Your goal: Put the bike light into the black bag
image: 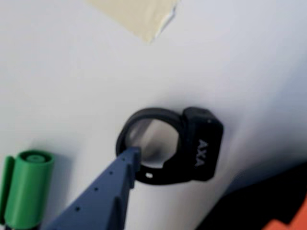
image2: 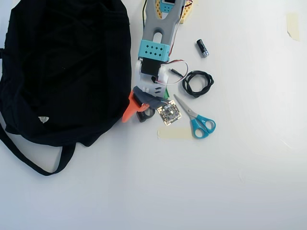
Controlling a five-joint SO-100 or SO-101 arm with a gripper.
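Observation:
The bike light (image: 192,146) lies flat on the white table, a small black body marked AXA with a round ring strap. In the overhead view the bike light (image2: 145,115) sits just right of the black bag (image2: 62,72), whose dark fabric (image: 261,203) shows at the lower right of the wrist view. My gripper (image: 211,187) is open and low over the light. The blue finger (image: 112,187) has its tip at the ring's left edge, and the orange finger (image: 295,220) is far to the right. From overhead, the gripper (image2: 140,114) straddles the light beside the bag's edge.
A green marker (image: 29,189) lies left of the blue finger. Overhead, blue-handled scissors (image2: 199,122), a coiled black cable (image2: 196,82), a small black cylinder (image2: 202,48) and a tape strip (image2: 173,133) lie to the right. The bag's strap (image2: 33,163) loops toward the front.

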